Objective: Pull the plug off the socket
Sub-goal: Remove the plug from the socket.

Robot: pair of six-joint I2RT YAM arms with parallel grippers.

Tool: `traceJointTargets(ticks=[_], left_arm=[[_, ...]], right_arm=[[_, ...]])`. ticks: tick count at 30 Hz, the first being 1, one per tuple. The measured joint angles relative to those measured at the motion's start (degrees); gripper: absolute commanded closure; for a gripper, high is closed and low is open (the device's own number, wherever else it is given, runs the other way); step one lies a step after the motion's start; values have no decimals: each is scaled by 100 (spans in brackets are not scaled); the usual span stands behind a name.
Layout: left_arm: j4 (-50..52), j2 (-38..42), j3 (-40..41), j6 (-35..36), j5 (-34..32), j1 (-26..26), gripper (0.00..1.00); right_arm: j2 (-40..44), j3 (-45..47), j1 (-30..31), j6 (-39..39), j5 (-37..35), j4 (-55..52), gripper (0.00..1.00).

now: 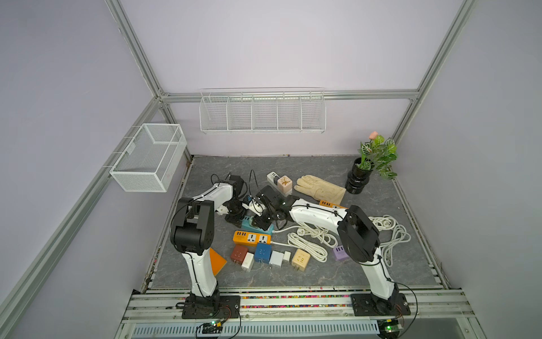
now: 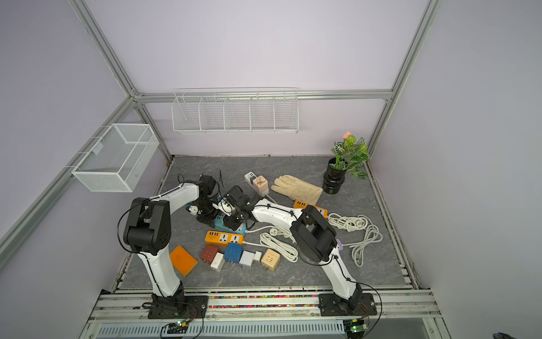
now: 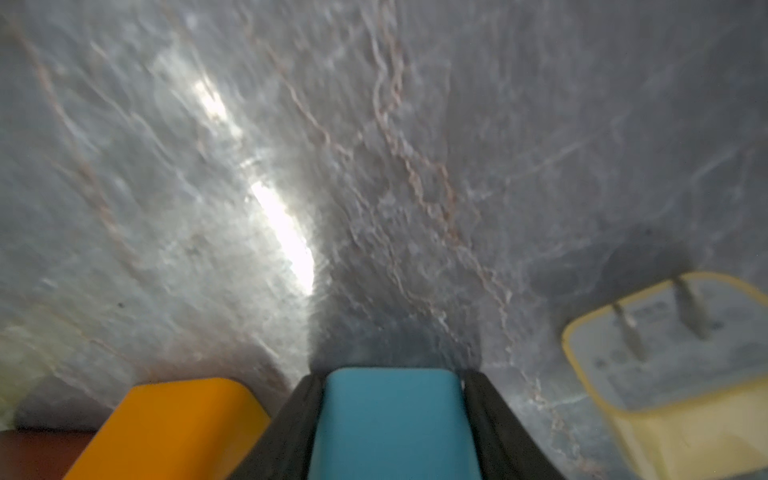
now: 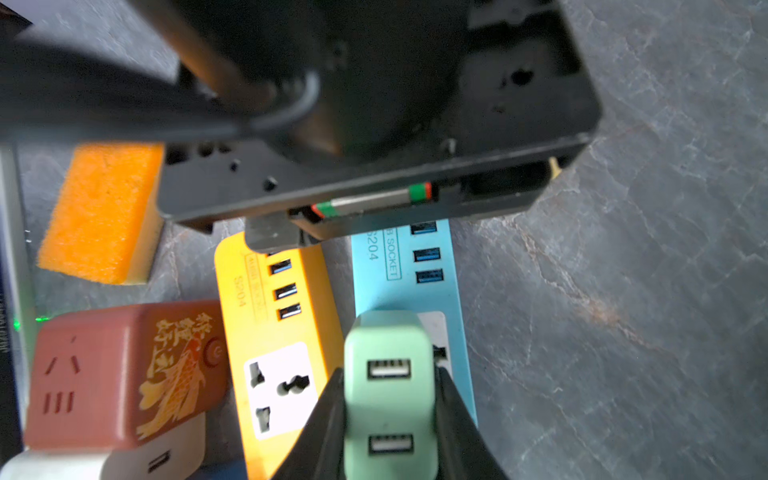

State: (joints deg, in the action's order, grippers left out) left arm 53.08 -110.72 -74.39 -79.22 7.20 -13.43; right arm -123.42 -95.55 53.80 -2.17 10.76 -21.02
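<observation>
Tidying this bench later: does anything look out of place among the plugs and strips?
A beige work glove lies at the back and an orange sponge near the left arm; neither is electrical. The white cords lie in loose tangles.

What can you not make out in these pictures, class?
Prongs of green plug: right wrist view, hidden by its body and right claw.
Sockets of blue strip: left wrist view, cut off at the edge.
Part of purple adapter: both top views, behind right arm.
</observation>
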Motion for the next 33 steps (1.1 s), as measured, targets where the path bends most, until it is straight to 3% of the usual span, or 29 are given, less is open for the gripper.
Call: traceJointTargets(ticks=[6,18,24,33], left_arm=[[13,-42,-52,17,61,-52,100],[-9,-101,-136,15,57,-61,100],[-11,-127,-175,-26,79,-109,100],[-9,-151,-195,-136,37,-153,100]], right_arm=[[94,120,-26,101,-15,50,82],[127,66,457,-820,-1462,-17,81],[170,66,396,-870,-1335,-98,82],[487,-76,-83,-216,-278,-229,82]])
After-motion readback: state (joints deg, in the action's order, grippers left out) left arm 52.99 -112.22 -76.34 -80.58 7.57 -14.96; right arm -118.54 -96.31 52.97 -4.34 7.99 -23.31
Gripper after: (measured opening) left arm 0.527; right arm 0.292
